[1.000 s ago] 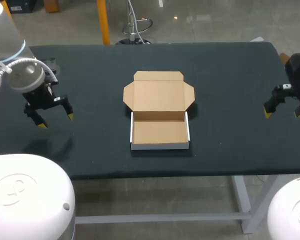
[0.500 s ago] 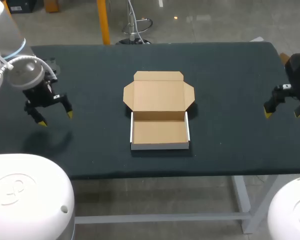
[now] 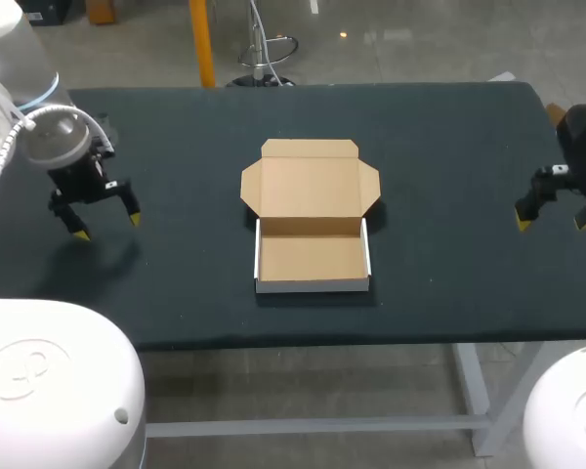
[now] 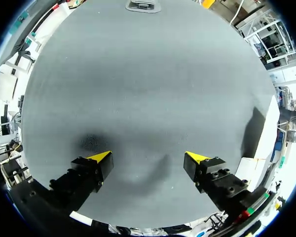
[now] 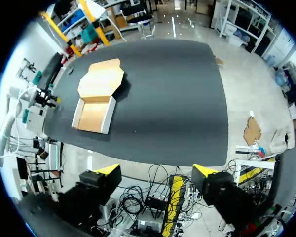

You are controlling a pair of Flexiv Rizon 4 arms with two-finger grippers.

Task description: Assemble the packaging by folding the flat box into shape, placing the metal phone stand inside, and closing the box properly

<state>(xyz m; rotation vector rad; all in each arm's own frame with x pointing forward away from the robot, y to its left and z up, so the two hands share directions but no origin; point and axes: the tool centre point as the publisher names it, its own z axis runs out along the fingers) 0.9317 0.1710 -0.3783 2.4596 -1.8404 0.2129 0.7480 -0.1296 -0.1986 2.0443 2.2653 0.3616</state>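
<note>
Box (image 3: 313, 230) is folded and sits open on the counter (image 3: 449, 137). Its tray (image 3: 311, 259) is on the side nearest me, and the lid (image 3: 310, 186) lies flat on the far side, hinged on the tray's rear wall. So the open box runs long near-to-far, while the tray itself is wider left-to-right. The tray looks empty. The phone stand lies on the counter just beyond my left gripper, so my read is that folding is done and loading is next. My left fingers (image 3: 105, 227) hang well left of the box, spread wide with nothing between them and only bare counter underneath in the left wrist view. My right fingers (image 3: 557, 224) hang well right of the box near the counter's end, also spread and empty. The right wrist view shows the box far ahead of them with the lid end further off. The left side looks slightly nearer to the box, but not by much. What matters for the next move is that the box is centred between the two arms with its side walls facing them. Either arm could drop the stand straight down into the tray once it's picked up. The lid then folds toward me about the left-right hinge line, and I'd want one set of fingers bracing the tray front for that.
</note>
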